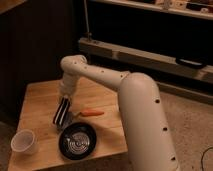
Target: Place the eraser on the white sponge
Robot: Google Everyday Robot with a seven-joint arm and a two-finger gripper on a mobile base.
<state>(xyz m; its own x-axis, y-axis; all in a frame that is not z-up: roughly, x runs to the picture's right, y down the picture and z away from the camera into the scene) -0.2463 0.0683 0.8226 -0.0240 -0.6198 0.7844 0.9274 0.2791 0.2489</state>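
Note:
My gripper hangs at the end of the white arm and points down over the left middle of the wooden table. It is well above the table, close to the far left rim of a black round pan. I cannot make out an eraser or a white sponge anywhere in this view. The space under the gripper is hidden.
An orange carrot-like object lies on the table just right of the gripper. A white cup stands at the front left corner. The robot's white body is at the table's right edge. A counter with shelves stands behind.

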